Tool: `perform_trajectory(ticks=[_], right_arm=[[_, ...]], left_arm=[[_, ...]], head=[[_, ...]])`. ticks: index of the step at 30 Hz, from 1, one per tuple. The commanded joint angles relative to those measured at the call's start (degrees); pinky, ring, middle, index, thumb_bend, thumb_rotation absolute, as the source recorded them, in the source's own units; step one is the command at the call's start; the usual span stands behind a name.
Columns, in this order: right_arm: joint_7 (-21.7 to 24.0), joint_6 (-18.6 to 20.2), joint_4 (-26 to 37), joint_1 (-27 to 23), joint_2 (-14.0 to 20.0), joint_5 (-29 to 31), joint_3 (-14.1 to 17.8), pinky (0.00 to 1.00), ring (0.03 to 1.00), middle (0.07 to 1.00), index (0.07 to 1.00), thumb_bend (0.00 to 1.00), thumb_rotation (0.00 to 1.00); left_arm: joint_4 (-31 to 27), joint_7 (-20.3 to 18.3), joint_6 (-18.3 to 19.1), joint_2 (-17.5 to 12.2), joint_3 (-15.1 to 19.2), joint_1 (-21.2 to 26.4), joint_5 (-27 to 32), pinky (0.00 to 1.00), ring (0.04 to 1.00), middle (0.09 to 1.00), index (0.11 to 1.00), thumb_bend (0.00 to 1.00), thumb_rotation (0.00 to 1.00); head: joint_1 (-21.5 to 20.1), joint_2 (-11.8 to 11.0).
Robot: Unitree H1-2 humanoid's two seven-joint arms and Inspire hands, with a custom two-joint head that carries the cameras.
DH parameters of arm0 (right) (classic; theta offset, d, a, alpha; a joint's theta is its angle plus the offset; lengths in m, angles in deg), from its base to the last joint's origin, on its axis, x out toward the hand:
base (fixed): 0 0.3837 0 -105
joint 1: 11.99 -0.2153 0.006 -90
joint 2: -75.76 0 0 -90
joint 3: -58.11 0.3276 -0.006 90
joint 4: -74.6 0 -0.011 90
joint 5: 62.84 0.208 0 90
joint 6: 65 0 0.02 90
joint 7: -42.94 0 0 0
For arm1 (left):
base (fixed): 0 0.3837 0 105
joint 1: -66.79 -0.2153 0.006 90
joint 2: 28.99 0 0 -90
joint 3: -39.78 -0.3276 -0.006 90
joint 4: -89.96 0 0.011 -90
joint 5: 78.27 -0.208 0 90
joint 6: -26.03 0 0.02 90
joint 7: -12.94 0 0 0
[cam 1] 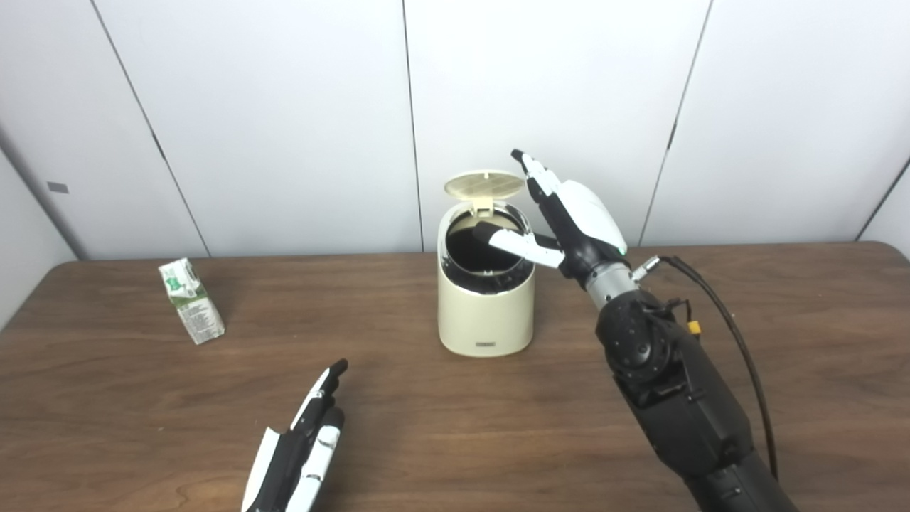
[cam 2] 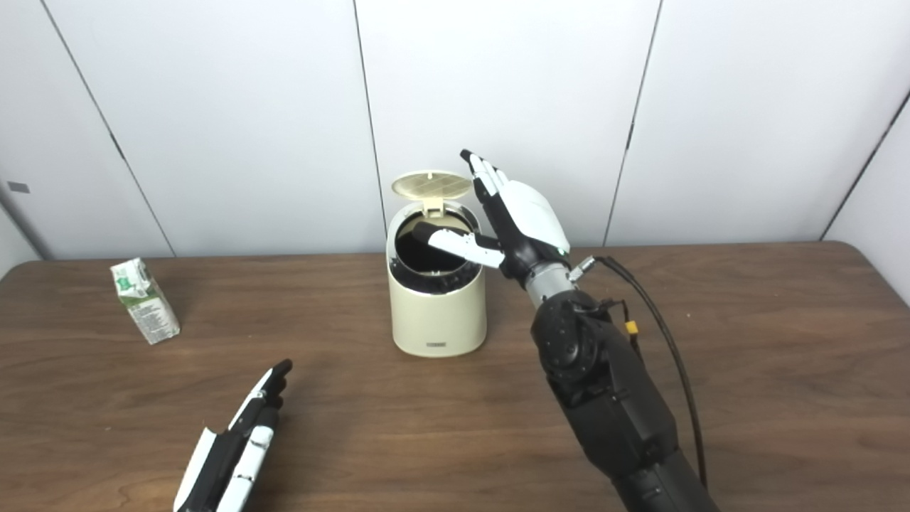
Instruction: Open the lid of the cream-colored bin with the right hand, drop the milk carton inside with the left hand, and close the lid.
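- Two hands, neither holding anything: our right hand (cam 1: pixel 569 220) has fingers spread beside the raised lid (cam 1: pixel 485 185), thumb over the cream bin (cam 1: pixel 485 313) mid-table.
- Left hand (cam 1: pixel 302 444) flat, fingers straight, near the front edge.
- Milk carton (cam 1: pixel 192 300) stands upright toward the table's left edge.

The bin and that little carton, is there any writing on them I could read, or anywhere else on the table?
Nothing can be read here.
Cream-colored bin: a small dark label low on its front, too small and blurred to read.
Milk carton: green and white print on its faces, too blurred to read.
Right hand, left hand and table: no writing visible.
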Motion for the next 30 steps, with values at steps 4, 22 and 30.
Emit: perform_trajectory(ticks=[4, 22, 30], right_arm=[[-0.3, -3.1, 5.9, 3.5, 1.1, 2.2, 1.7, 0.89, 0.998, 1.000, 1.000, 0.90, 1.00], [-7.1, -6.1, 20.8, 23.7, -4.6, 1.6, 5.4, 0.79, 0.890, 0.898, 0.877, 0.15, 0.92], [-10.1, -13.1, 22.3, 31.4, -5.8, 6.9, 7.7, 0.77, 0.857, 0.864, 0.844, 0.15, 0.73]], left_arm=[[-1.1, 0.7, -1.6, -0.3, 0.1, 0.8, -0.6, 1.00, 1.000, 1.000, 1.000, 0.40, 0.94], [-0.7, 2.4, -4.3, 0.7, 0.5, 1.2, -0.8, 0.97, 0.996, 0.999, 0.993, 0.28, 0.98], [-0.6, 2.8, -4.9, 0.7, 0.5, 1.1, -0.8, 0.96, 0.988, 0.994, 0.986, 0.25, 0.98]], head=[[0.1, 0.1], [0.5, 0.2], [1.1, 0.0]])
